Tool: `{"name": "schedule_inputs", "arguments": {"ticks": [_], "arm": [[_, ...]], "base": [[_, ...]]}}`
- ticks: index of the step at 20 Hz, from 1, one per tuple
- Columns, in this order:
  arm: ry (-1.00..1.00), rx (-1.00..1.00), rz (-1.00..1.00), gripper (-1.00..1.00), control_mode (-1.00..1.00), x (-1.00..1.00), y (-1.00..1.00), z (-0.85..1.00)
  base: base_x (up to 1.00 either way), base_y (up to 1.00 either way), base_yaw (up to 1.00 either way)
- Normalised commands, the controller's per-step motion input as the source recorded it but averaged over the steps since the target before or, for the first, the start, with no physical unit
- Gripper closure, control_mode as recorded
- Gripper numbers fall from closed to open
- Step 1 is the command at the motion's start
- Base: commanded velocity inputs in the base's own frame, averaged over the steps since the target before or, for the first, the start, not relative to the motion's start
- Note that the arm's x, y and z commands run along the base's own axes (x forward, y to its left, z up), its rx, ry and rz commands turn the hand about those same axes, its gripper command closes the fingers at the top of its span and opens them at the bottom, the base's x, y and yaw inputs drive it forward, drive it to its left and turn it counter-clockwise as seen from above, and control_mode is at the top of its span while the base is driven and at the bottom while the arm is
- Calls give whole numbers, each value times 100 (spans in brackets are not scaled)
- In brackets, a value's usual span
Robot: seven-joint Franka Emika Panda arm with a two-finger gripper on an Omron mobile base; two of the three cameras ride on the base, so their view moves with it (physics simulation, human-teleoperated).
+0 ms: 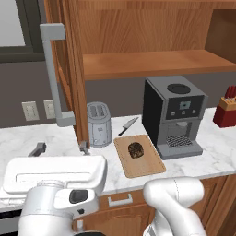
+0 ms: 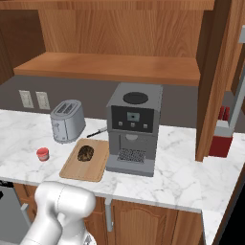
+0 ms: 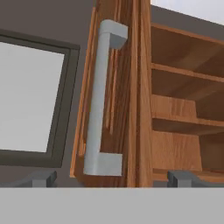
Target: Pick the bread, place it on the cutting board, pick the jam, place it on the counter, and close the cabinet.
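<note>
A: Now, status. Bread (image 1: 135, 149) sits on the board (image 1: 152, 169); jam (image 2: 43, 154) stands on the counter (image 2: 182, 167), left of the board. Only the cabinet (image 1: 69, 69) is left, I'd judge: both doors hang open.

B: Gripper (image 3: 112, 178)?

A: Released, fingers spread wide, nothing between them. Hand view faces the left door's edge and its handle (image 3: 101, 100).

B: Risks?

A: Mainly a glancing push. The door stands edge-on to the hand, so contact on that thin edge or on the handle could slip off and leave it ajar. One spread finger could also snag behind the handle.

B: Counter items?

A: Toaster (image 1: 99, 123) stands just under that door; a low arm sweep could knock it.
</note>
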Motion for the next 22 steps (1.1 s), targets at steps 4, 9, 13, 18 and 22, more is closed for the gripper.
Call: {"name": "schedule_inputs", "arguments": {"ticks": [4,9,13,18,22], "arm": [[-6,3,-18,-100,-100,8,20,0],[-6,3,-18,-100,-100,12,17,0],[-5,1,-17,-100,-100,23,19,-1],[-4,0,-12,-100,-100,37,13,-6],[-2,0,-8,-100,-100,37,3,-11]], "base": [[0,0,0],[0,0,0],[0,0,0],[0,0,0],[0,0,0]]}}
